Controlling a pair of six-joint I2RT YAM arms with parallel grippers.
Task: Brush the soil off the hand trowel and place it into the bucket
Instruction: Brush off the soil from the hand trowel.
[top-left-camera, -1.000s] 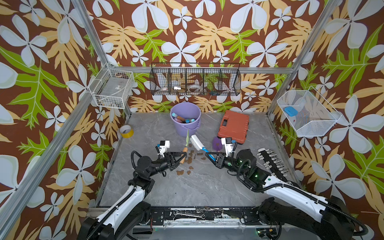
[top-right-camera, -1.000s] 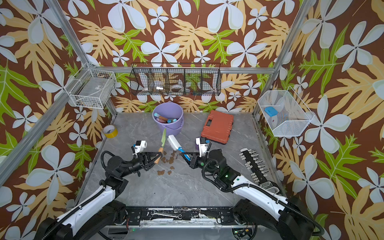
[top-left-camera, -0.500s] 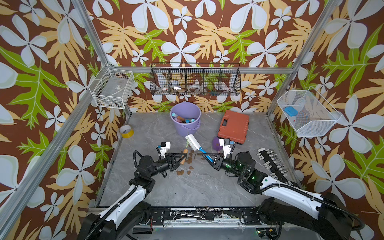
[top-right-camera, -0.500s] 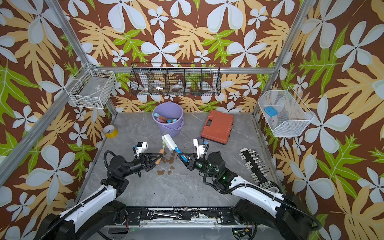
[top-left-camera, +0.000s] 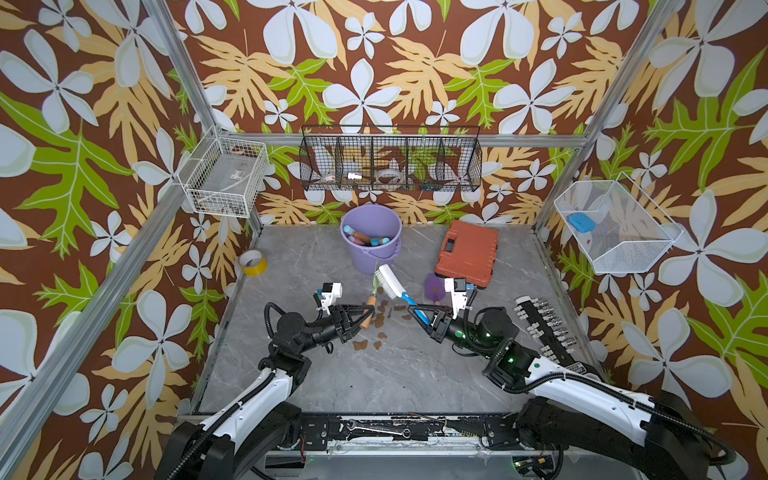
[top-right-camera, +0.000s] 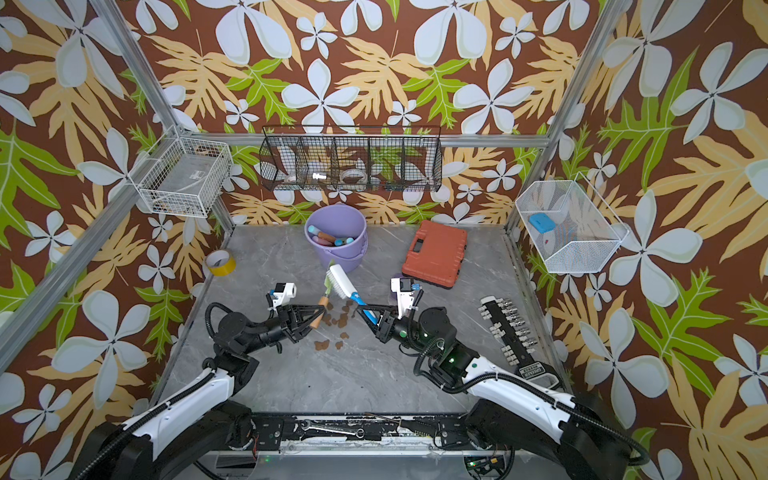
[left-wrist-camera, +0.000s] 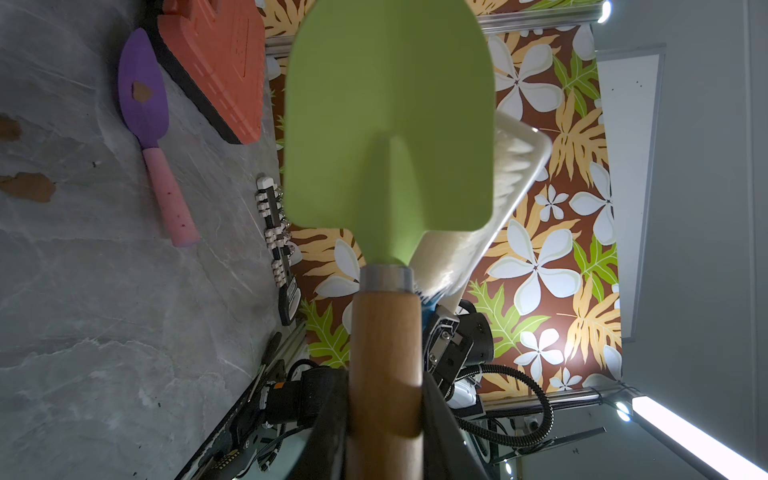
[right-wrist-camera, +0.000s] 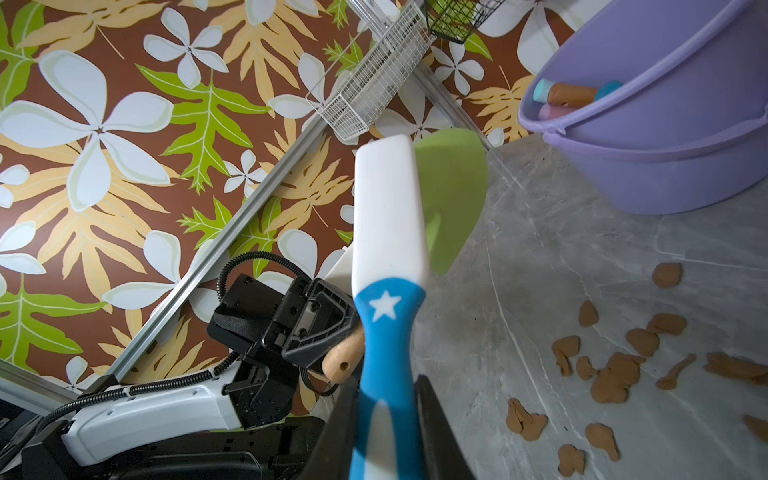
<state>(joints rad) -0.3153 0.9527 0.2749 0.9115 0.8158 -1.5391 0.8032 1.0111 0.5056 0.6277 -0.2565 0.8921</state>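
Centrally, clamped by left gripper (top-left-camera: 362, 318) on the wooden handle: hand trowel (left-wrist-camera: 388, 124), blade raised, visible face clean. Gripped by right gripper (top-left-camera: 417, 312): brush (top-left-camera: 387, 281), bristles against the blade. Scattered beneath on table (top-left-camera: 374, 374): soil (top-left-camera: 379, 320). Brushing judged nearly done; remaining, placement into bucket (top-left-camera: 370, 259), just beyond, far centre.

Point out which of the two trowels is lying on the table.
The purple trowel with the pink handle, flat beside the orange case. The green trowel is held off the table in the left gripper, with the brush at its blade.
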